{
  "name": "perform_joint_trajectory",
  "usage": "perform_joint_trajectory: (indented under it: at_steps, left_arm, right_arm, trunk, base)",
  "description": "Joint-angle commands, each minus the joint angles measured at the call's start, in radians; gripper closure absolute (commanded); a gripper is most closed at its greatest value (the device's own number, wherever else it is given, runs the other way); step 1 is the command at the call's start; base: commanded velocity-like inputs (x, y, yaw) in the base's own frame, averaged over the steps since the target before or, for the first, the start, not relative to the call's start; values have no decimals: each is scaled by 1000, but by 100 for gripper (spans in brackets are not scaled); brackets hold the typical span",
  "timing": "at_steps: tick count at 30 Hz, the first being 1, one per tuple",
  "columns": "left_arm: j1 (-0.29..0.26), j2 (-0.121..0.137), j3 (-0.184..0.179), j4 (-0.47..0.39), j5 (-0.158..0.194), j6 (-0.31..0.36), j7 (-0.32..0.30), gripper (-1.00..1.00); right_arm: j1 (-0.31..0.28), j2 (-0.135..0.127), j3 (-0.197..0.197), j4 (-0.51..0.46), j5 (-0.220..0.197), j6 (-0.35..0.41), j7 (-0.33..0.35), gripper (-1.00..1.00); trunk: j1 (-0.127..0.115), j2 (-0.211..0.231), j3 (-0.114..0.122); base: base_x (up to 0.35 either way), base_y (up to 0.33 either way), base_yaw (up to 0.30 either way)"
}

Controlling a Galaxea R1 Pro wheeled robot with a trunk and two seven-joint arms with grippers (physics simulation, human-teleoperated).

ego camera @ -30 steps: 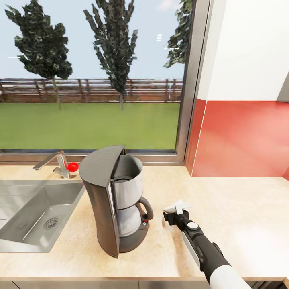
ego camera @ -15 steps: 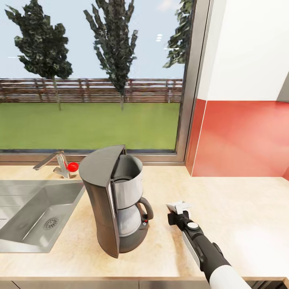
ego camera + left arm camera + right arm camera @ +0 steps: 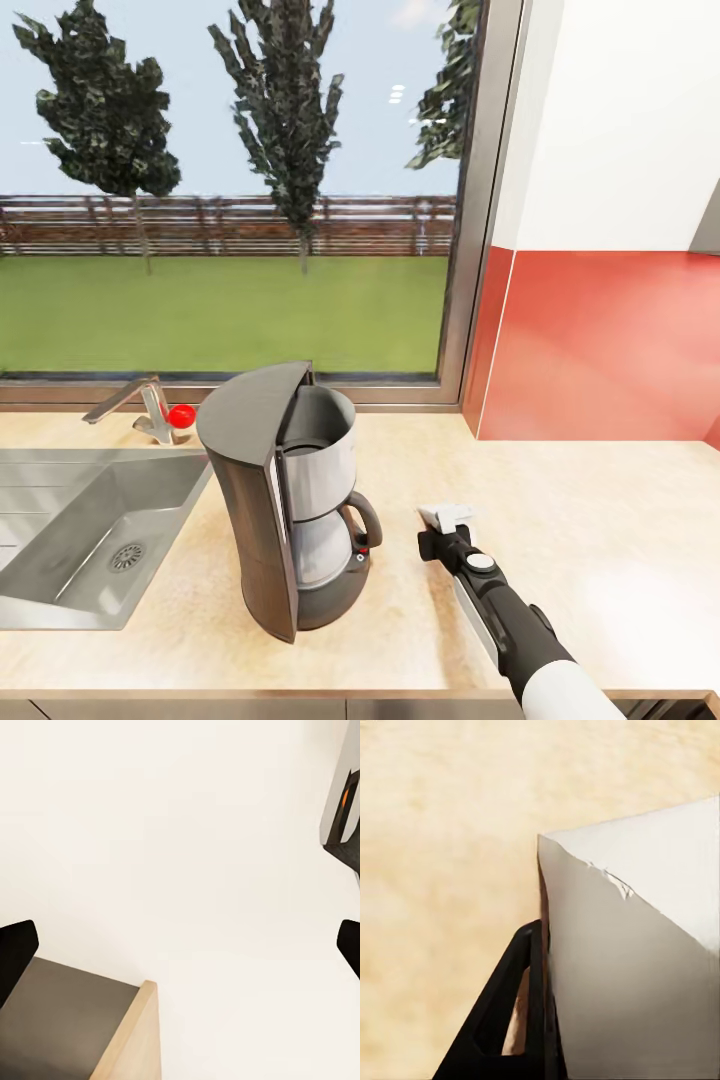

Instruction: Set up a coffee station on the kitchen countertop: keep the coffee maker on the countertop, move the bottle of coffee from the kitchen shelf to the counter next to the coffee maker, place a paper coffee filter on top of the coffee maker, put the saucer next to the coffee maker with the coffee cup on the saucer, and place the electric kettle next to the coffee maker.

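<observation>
Paper coffee filter [image 3: 444, 517] in right gripper [image 3: 437, 530], beside coffee maker [image 3: 290, 495]

A pale, sandy-grained countertop [image 3: 590, 520] ran beneath the window and met the red backsplash on its right side. A steel sink [image 3: 70, 540] was set into its left end, with a faucet [image 3: 135, 405] standing on the counter behind the basin. The coffee maker [image 3: 290, 500] stood upright on the counter just beside the sink's right edge.
</observation>
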Motion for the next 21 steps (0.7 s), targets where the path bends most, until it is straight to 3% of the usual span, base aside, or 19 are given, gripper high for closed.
perform_joint_trajectory:
  at_steps: [1, 15, 21]
  left_arm:
    - [0, 1, 1, 0, 5, -1, 1, -100]
    - [0, 3, 1, 0, 5, -1, 1, -100]
    - [0, 3, 1, 0, 5, -1, 1, -100]
  right_arm:
    - [0, 0, 0, -2, -3, 6, 0, 100]
    - [0, 0, 0, -16, -5, 7, 2, 100]
    - [0, 0, -3, -96, -5, 10, 0, 100]
  trunk:
    - [1, -2, -2]
    - [1, -2, -2]
    - [1, -2, -2]
  base:
    - [0, 0, 0]
    - [0, 0, 0]
    - [0, 0, 0]
